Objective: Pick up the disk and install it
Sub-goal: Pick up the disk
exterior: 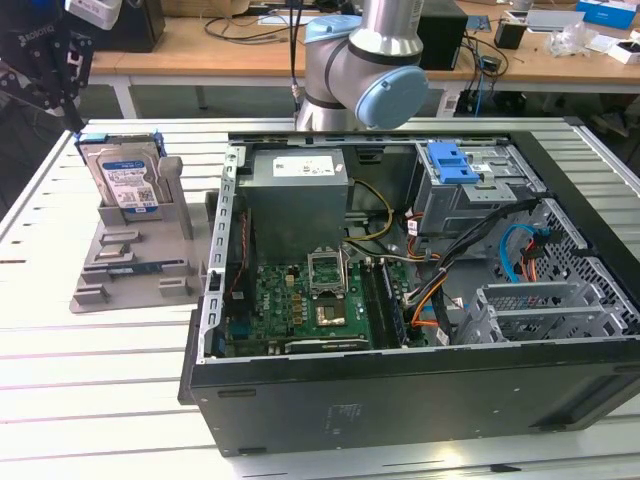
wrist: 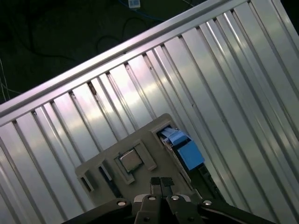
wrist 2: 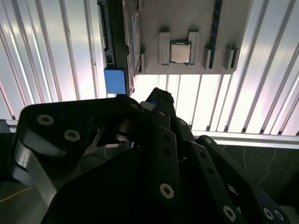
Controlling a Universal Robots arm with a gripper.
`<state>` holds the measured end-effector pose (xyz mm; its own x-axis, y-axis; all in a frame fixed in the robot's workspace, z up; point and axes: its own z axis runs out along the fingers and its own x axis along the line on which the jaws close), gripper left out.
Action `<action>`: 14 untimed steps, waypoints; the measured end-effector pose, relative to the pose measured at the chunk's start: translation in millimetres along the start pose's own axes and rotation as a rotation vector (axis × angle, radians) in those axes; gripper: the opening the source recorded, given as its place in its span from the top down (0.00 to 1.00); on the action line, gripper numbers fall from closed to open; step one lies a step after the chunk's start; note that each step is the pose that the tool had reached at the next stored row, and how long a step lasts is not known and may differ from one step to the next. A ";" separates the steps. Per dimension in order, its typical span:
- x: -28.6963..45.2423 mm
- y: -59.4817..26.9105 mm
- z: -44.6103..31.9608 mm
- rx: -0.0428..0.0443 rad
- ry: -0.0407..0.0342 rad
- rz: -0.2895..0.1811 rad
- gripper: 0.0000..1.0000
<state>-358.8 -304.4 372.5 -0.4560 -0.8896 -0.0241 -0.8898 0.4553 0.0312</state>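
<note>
At the exterior view's far left the gripper (exterior: 70,115) hung above the back corner of the slatted metal table (exterior: 90,400). It was clear of everything, and in the first wrist view its fingertips (wrist: 155,182) were pressed together with nothing between them. Just beside it, lower down, the disk (exterior: 125,175) stood upright on edge in the rear slot of a grey holder tray (exterior: 130,265), its label facing the camera and its blue bracket showing along the top and sides. A tall grey post on the tray rose just to the right of the disk. In both wrist views a small square processor chip (wrist: 131,160) sat in another pocket of the same tray.

Further right lay the open computer case (exterior: 400,400), its near wall just beside the tray. Inside it were a grey metal box (exterior: 295,195) with a white sticker, the green motherboard (exterior: 310,300), loose orange and blue cables (exterior: 520,250), and a metal cage with a blue latch (exterior: 455,165). The arm's blue-capped joint (exterior: 385,90) loomed over the case's back edge.
</note>
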 end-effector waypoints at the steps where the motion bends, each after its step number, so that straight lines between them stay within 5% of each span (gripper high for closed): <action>1: 0.0 0.0 0.0 -0.0002 0.0002 -0.008 0.90; 14: 0.0 0.0 0.0 -0.0032 0.0041 -0.134 0.90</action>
<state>-358.8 -304.4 372.5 -0.3334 -0.9425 -0.0241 -0.9425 0.3326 0.0311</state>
